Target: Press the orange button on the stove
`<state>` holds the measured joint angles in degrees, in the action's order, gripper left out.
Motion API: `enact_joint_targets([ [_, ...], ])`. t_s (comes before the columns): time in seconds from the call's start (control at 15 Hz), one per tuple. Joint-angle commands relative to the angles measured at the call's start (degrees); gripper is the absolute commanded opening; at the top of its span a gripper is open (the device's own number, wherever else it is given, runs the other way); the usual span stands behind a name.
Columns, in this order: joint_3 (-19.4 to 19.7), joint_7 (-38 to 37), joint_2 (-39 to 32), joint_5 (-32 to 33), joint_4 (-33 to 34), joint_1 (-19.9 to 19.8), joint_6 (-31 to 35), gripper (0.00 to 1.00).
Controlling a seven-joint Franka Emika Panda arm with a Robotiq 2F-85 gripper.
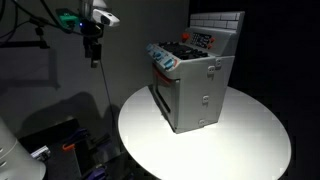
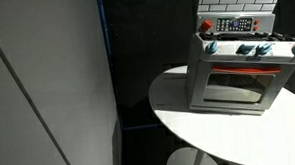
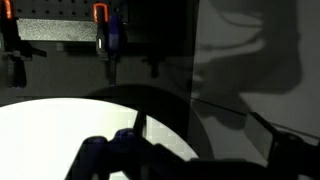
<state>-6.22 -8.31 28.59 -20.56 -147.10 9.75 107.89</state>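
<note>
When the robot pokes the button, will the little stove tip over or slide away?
Tipping seems unlikely: the stove is boxy and sits flat on its whole base. It might slide a bit, though, since it looks like a light toy and the table looks smooth.

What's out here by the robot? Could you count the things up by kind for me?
Toy stove: 1
Round white table: 1
Robot gripper: 1
Total: 3
</note>
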Motion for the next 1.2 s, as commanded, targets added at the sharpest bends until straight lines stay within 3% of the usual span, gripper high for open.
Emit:
enact_joint_targets([
  [0.0,-0.5,-1.3,-0.7,2.3,2.4,-2.3,-0.4,1.0],
  [0.73,-0.1,-5.8,-3.4,11.4,12.3,-8.6,1.3,1.0],
  [1.13,0.0,-10.2,-6.6,16.5,15.7,-11.7,8.0,1.0],
])
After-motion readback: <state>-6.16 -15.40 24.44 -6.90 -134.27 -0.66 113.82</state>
